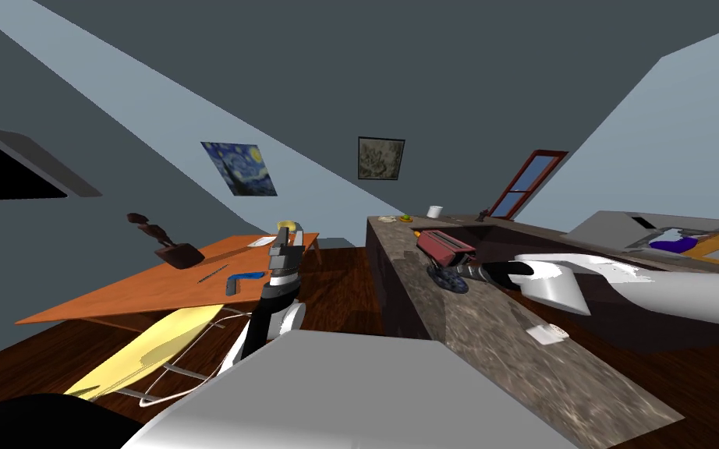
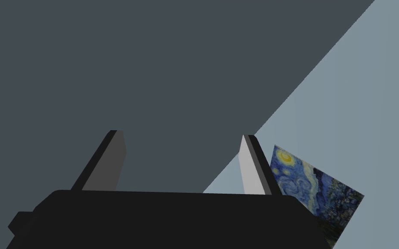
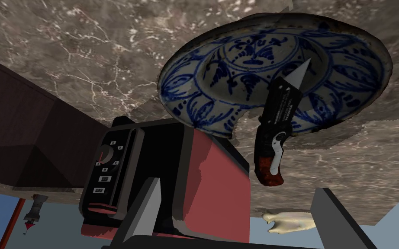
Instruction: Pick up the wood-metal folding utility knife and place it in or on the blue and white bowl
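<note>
The blue and white bowl (image 3: 237,73) sits on the mottled brown countertop (image 3: 86,65) beside a red toaster (image 3: 220,173). The folding knife (image 3: 276,125), black with a reddish-brown butt and a pale blade tip, lies across the bowl's rim. Its blade points into the bowl and its butt hangs out past the edge. My right gripper (image 3: 236,186) is open, drawn back from the knife with nothing between its fingers. In the head view it hovers at the bowl (image 1: 449,281). My left gripper (image 1: 286,243) is raised near the table and stands open (image 2: 179,162) and empty.
The toaster (image 1: 445,245) stands just behind the bowl. A white cup (image 1: 434,210) and a small yellow thing are at the counter's far end, and a small white item (image 1: 547,334) lies nearer me. An orange table (image 1: 155,281) and a yellow ironing board (image 1: 147,351) stand on my left.
</note>
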Available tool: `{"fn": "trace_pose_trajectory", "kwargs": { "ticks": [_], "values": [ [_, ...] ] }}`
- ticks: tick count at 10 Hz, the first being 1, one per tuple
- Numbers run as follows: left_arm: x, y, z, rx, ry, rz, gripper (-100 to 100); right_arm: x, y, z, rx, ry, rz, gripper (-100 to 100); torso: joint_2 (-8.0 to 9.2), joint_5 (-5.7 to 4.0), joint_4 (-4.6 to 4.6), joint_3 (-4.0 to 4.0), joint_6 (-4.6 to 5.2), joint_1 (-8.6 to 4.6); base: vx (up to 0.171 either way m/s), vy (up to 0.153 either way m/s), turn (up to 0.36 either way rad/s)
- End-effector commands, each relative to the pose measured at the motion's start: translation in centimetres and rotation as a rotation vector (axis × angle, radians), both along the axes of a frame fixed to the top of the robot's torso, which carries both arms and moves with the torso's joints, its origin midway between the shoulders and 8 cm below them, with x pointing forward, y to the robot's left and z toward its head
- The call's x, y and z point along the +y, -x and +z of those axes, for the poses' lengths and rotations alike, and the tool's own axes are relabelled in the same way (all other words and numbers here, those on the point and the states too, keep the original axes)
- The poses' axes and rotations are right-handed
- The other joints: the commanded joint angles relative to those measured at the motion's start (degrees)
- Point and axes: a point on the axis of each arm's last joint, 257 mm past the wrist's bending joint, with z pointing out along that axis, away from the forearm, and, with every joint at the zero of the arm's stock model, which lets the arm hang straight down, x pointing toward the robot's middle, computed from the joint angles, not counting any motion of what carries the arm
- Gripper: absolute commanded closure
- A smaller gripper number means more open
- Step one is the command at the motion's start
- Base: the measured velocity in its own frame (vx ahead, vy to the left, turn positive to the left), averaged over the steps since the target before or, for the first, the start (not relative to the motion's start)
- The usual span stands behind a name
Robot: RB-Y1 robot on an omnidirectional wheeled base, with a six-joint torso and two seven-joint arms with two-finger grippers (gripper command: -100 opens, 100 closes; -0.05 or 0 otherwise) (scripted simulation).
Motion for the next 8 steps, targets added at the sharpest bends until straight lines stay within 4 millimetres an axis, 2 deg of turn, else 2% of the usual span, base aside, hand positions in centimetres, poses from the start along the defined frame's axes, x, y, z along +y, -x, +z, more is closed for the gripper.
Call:
{"fn": "trace_pose_trajectory", "kwargs": {
  "ticks": [1,2,3,5,8],
  "values": [
    [0.0,0.0,0.0,0.0,0.0,0.0,0,1.3,-1.1,0.8,0.001,0.0,0.014,-100,0.0,0.0,0.0,0.0,0.0,0.0,-0.011,-0.042,-0.103],
    [0.0,0.0,0.0,0.0,0.0,0.0,0,2.2,-1.8,1.3,0.002,0.0,0.024,-100,0.01,0.0,0.0,0.0,-0.01,-0.02,-0.016,-0.044,-0.086],
    [0.0,0.0,0.0,0.0,0.0,0.0,0,2.2,-1.8,1.3,0.002,0.0,0.024,-100,0.02,0.0,0.0,0.01,-0.01,-0.02,-0.013,-0.025,-0.006],
    [0.0,0.0,0.0,0.0,0.0,0.0,0,5.0,-3.5,2.6,0.008,-0.001,0.052,-100,-0.04,0.04,-0.01,-0.02,-0.04,0.15,0.006,0.006,-0.02],
    [0.0,0.0,0.0,0.0,0.0,0.0,0,6.0,-4.0,3.0,0.012,-0.001,0.062,-100,-0.08,0.04,-0.02,-0.05,-0.02,0.2,0.007,0.007,-0.024]
  ]
}}
